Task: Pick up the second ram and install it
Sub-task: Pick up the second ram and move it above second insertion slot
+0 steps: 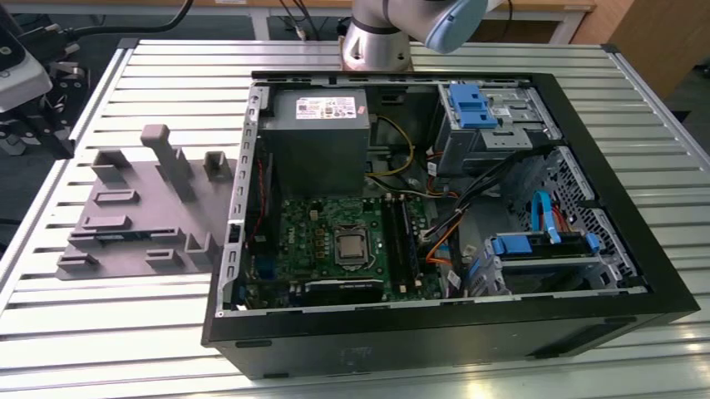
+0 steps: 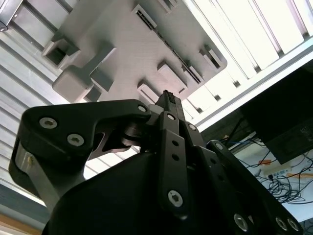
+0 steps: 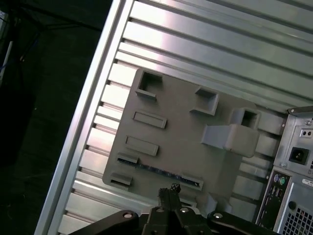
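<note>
I make out the second ram (image 3: 161,173) as a thin, dark blue-green stick, apparently standing on edge in a long slot near one edge of the grey tray (image 3: 176,122).

The gripper (image 2: 167,96) is matt black with silver screw heads. Just beyond its fingertips, the moulded tray (image 3: 186,122) is plain mid-grey and the second ram (image 3: 164,172) is a dark blue-green strip. The table (image 1: 166,75) is silver, striped by parallel slats. Farther from the gripper, the computer case (image 1: 444,337) is black, its motherboard (image 1: 322,241) green and its drive brackets (image 1: 471,104) bright blue.
</note>
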`<move>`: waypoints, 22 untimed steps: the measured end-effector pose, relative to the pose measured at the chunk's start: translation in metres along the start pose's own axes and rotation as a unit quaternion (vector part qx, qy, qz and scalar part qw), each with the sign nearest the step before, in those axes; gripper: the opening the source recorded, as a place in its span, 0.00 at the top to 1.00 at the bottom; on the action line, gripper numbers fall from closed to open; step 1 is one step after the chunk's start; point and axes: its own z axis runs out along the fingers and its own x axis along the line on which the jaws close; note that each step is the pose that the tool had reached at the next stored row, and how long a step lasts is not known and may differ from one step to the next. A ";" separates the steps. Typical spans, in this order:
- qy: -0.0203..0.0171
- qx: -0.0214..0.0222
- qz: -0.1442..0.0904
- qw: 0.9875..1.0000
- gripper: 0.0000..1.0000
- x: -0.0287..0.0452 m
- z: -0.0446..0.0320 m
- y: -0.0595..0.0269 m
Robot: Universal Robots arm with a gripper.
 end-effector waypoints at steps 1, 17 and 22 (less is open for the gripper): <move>0.000 0.000 -0.001 1.000 0.89 0.0000 0.0000 0.0000; 0.000 0.000 -0.011 1.000 0.89 0.0007 0.0000 0.0002; 0.001 0.000 -0.014 1.000 0.89 0.0009 0.0000 0.0003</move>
